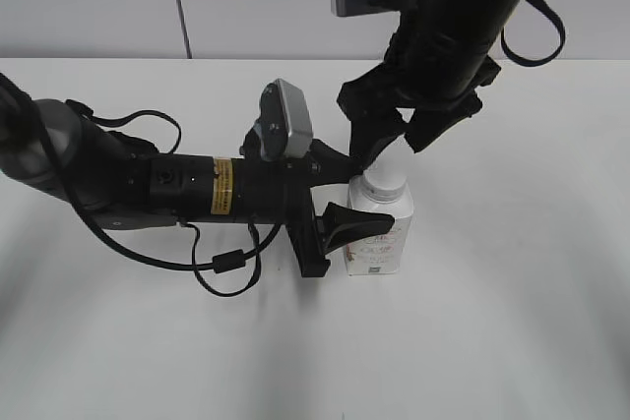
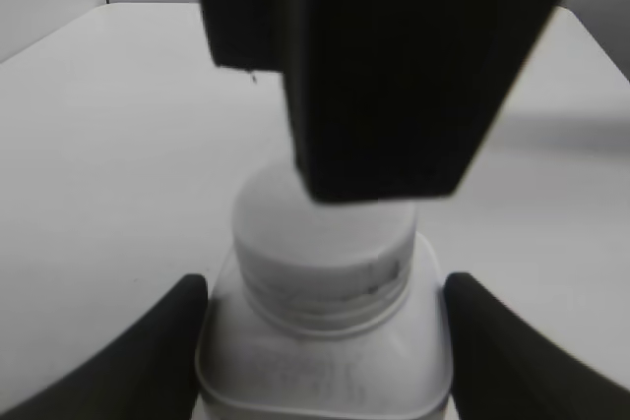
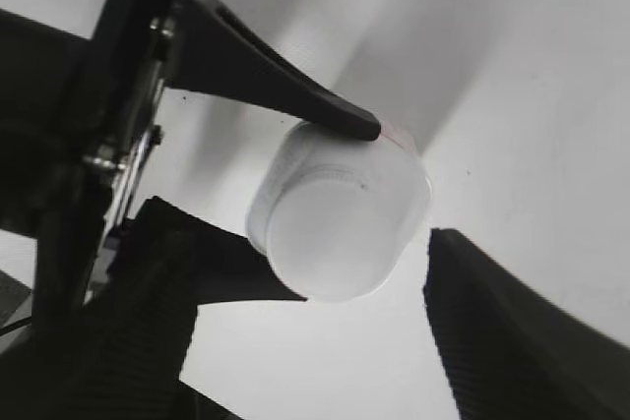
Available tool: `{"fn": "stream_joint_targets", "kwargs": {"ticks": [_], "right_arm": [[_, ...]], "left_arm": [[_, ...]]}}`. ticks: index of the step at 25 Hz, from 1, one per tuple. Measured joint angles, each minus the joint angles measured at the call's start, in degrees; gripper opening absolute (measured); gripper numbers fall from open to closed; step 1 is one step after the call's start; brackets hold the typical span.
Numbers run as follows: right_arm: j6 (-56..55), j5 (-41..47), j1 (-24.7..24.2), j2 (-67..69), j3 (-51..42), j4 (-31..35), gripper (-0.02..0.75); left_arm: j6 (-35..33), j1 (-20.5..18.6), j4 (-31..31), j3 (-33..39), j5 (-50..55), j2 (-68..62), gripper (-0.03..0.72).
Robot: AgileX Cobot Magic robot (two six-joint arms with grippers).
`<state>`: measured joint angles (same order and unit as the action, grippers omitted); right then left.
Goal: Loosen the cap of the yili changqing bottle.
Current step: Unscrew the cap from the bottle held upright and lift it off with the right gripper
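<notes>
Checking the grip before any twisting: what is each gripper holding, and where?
The left gripper clamps the bottle by its body sides. The right gripper straddles the cap, jaws open, holding nothing.

The cap (image 2: 320,233) is showing as smooth white plastic with a matt, slightly milky top (its rim is too blurred to read any texture). The yili changqing bottle (image 1: 379,233) is looking like white plastic or coated carton — which one, the views are not settling — with a soft sheen and printed label marks. The right gripper (image 1: 394,150) is wearing matt black plastic, and its fingers (image 3: 512,331) are showing a fine ribbed texture. The left gripper (image 1: 340,213) is appearing smooth and faintly glossy — black plastic too. The table (image 1: 512,341) is reading as plain matt white.
</notes>
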<state>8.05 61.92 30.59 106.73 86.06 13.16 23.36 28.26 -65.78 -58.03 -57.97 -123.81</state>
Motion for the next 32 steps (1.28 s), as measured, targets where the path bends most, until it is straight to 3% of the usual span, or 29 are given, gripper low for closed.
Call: {"fn": "stream_joint_targets", "kwargs": {"ticks": [19,22,25,32], "right_arm": [[-1.7,-1.0,0.0,5.5,-0.1,-1.3,0.565],[-1.7,-0.4,0.0,5.5,-0.1,-1.3,0.515],[-1.7,-0.3,0.0,5.5,-0.1,-1.2,0.406],[1.7,0.5,0.0,5.5,-0.1,-1.1,0.398]], "left_arm": [[0.0,0.0,0.0,0.0,0.0,0.0,0.440],[0.0,0.0,0.0,0.0,0.0,0.0,0.440],[0.0,0.0,0.1,0.0,0.0,0.0,0.440],[0.0,0.0,0.2,0.0,0.1,0.0,0.440]]}}
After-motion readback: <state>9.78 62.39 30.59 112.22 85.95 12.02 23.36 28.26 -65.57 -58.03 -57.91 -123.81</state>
